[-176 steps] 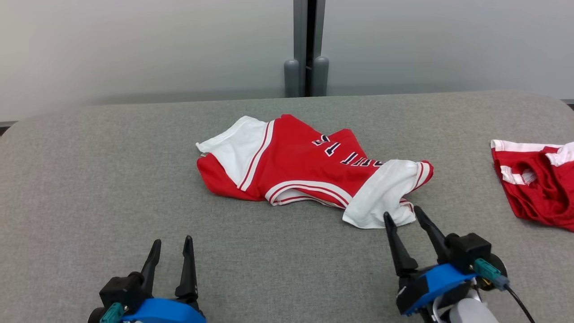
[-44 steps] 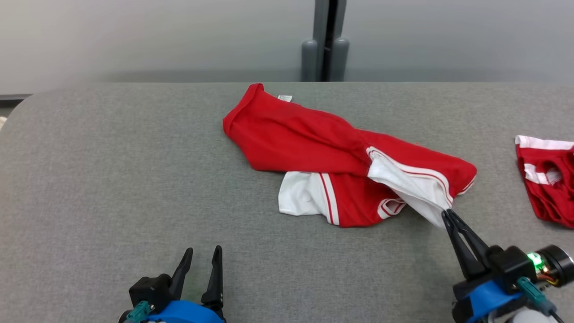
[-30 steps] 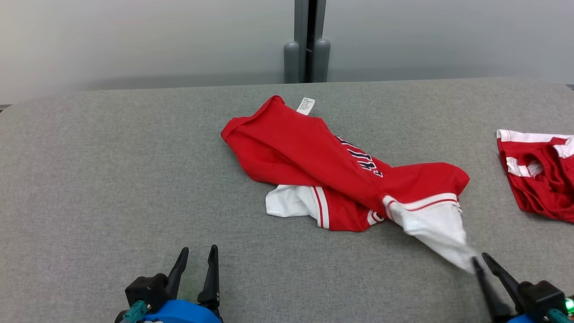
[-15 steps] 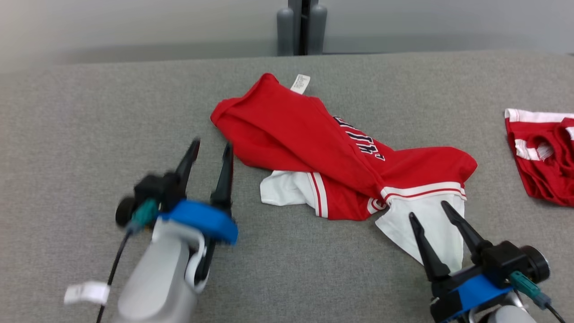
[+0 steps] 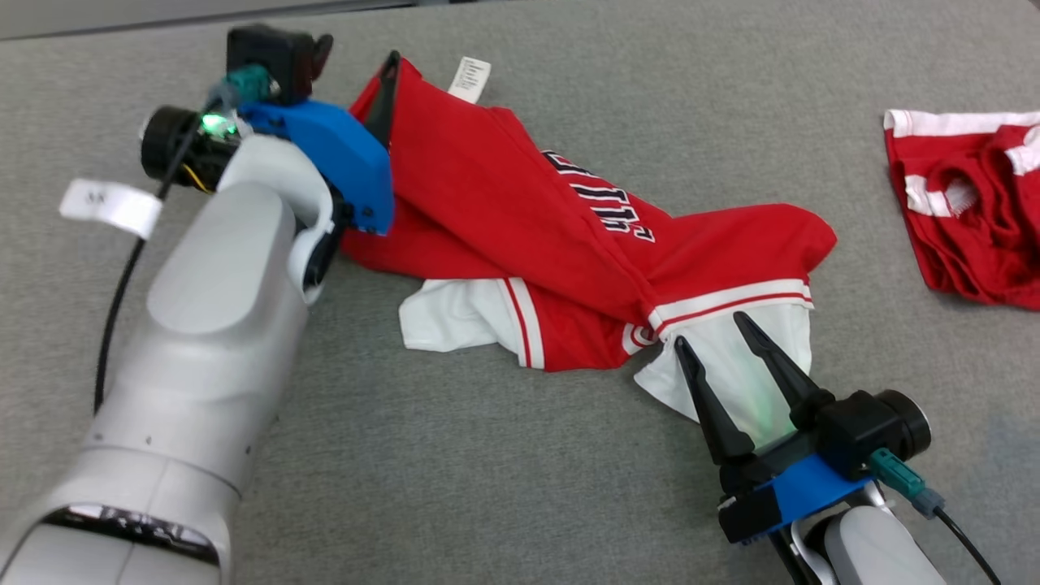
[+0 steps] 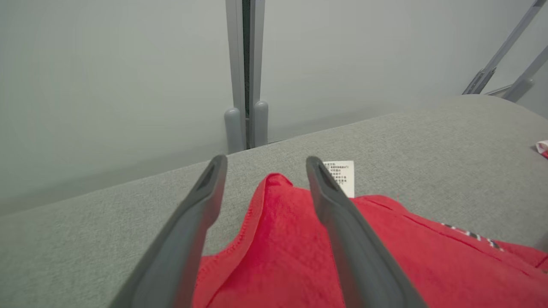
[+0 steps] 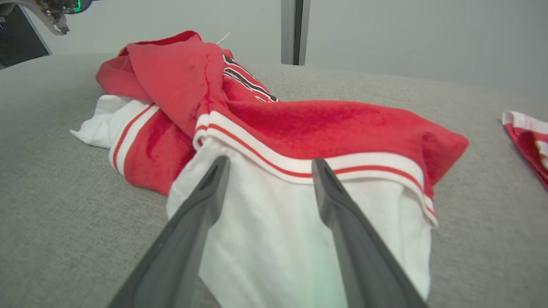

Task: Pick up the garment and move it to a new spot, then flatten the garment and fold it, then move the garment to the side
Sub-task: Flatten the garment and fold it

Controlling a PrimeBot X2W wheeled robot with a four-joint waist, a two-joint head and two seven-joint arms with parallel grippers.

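Since a moment ago the left end effector (image 6: 264, 163) has reached out, jaws wide, straddling the far corner of the red jersey (image 5: 520, 219). The right end effector (image 5: 708, 329), also wide, has released the white panel (image 7: 274, 239) beneath it. Relocation looks done; flattening, folding and setting aside remain.

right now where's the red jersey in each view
Head view: red jersey, across the centre.
Left wrist view: bottom centre, between the left gripper fingers.
Right wrist view: centre, beyond the right gripper.
Shared landmark: second red garment, right edge in every view.
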